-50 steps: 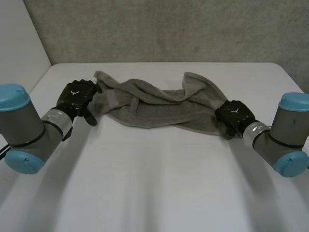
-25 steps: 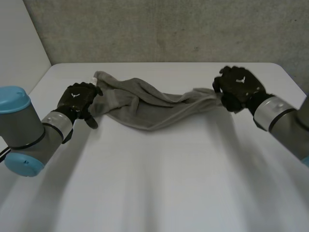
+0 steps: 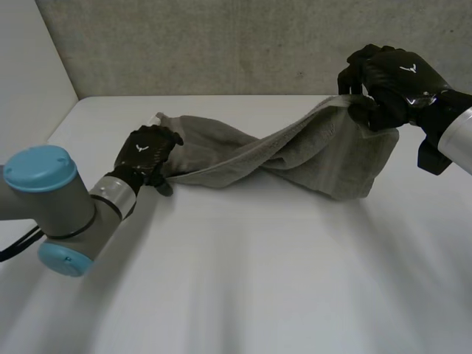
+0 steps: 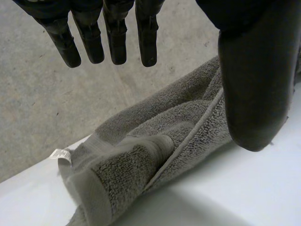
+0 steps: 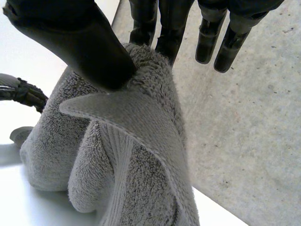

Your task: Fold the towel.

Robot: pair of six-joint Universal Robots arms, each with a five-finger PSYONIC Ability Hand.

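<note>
You have a white table point(image 3: 243, 287) with a rough grey wall point(image 3: 221, 44) behind its far edge and a plain white panel point(image 3: 29, 59) at the far left. The table's far and left edges show. The whole near half is open white surface, so there is room to move there. The far strip behind the cloth is narrow.

Count: one towel, one label, two arms, two hands.

Far left, the left arm point(image 3: 51, 199) comes in from the near-left. Your left hand point(image 3: 146, 153) sits low at the towel's left end, on its near edge. In the left wrist view its fingers point(image 4: 115, 37) are straight and spread, the thumb point(image 4: 254, 84) stands apart from them, and nothing is pinched between them. I cannot tell whether the thumb touches the hem. A small white label point(image 4: 59, 154) sticks out of the bunched corner beyond the fingertips.

The grey towel point(image 3: 295, 155) is in the middle, loosely bunched. Its left end lies on the table and the cloth rises to the right across the far half.

Right: your right hand point(image 3: 391, 85) is held high in front of the wall, ending the right arm point(image 3: 453, 136). It grips the towel's right corner, with the thumb pressing the hem against the fingers. A flap hangs down below it. I cannot tell whether the flap's low edge reaches the table.
</note>
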